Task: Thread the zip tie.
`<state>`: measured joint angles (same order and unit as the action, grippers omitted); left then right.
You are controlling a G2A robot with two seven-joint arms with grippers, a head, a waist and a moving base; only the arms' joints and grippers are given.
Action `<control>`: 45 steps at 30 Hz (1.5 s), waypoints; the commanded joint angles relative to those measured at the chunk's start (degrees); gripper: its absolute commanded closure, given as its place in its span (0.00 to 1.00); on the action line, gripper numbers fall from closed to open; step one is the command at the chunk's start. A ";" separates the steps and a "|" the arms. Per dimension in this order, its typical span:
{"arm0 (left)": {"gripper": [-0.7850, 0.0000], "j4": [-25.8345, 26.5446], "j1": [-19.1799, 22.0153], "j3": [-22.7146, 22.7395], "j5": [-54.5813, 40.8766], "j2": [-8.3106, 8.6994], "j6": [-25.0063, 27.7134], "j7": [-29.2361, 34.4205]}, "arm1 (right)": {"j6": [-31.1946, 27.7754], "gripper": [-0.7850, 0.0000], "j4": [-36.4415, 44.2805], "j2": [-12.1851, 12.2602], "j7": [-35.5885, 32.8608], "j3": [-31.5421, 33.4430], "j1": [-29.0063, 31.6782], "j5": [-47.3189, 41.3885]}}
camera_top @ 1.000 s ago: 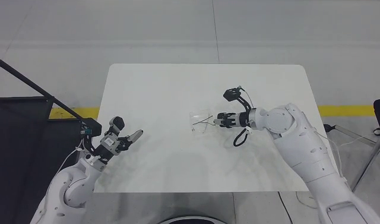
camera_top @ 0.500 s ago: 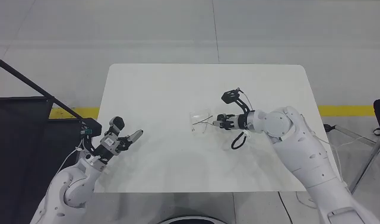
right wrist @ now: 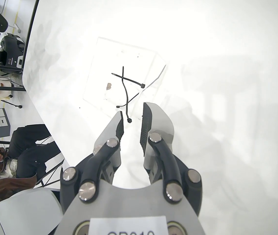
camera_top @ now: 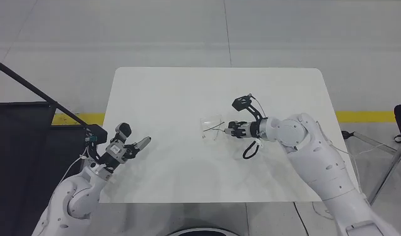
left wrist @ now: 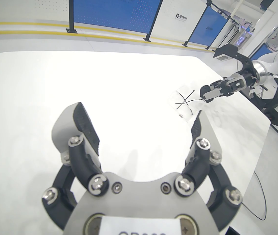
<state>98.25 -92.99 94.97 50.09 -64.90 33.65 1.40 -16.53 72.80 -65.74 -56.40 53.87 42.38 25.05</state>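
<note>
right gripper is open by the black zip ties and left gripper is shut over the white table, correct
Not quite: the left gripper is open, spread wide, as the left wrist view shows. The rest stands: the right gripper is open by the black zip ties, and the left is over the white table.

blue panel (left wrist: 119, 1): dark logo-word is borne | white panel (left wrist: 181, 17): dark logo-word | left gripper (left wrist: 140, 111) label (left wrist: 141, 228), right gripper (right wrist: 134, 110) tag (right wrist: 129, 226): characters cut off, unread
</note>
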 commanded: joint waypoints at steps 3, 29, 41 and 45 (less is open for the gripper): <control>0.00 0.00 0.00 0.00 0.00 0.00 0.00 0.00 | 0.78 0.75 0.56 -0.04 0.15 -0.27 0.18 0.79; 0.00 -0.20 1.15 0.62 -0.04 0.22 0.80 1.66 | -6.98 1.00 4.92 2.13 -1.58 7.01 4.49 -5.02; 0.00 -7.37 9.70 2.80 -5.02 2.42 24.26 9.33 | -14.51 1.00 12.74 5.09 -16.86 7.74 5.22 -17.18; 0.00 -6.94 11.35 0.02 -11.40 3.72 24.35 12.76 | -14.03 1.00 16.04 7.27 -17.35 3.06 3.85 -21.16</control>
<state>91.04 -81.91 95.76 40.98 -61.67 58.15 13.14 -30.56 88.11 -59.12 -73.73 58.33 46.71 5.16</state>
